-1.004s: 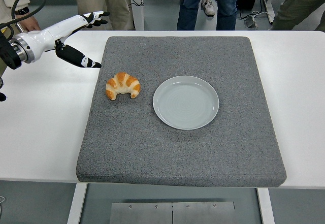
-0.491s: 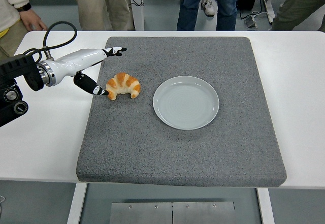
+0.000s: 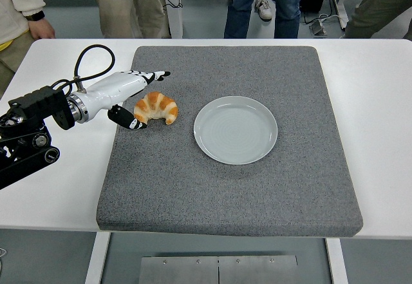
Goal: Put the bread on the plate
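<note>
A golden croissant (image 3: 156, 107) lies on the grey mat (image 3: 232, 187), just left of an empty pale plate (image 3: 235, 129). My left hand (image 3: 145, 97) comes in from the left edge and brackets the croissant's left end. Its fingers (image 3: 154, 75) stretch out behind the bread and the thumb (image 3: 129, 120) sits in front of it. The hand is spread and holds nothing. The right arm is out of view.
The mat covers most of the white table (image 3: 380, 104). Several people stand beyond the far edge, one with a hand (image 3: 40, 28) near the table's back left corner.
My left hand has moved right and toward me from the mat's back left corner, lowering until it straddles the croissant's left end. The croissant and plate have not moved.
</note>
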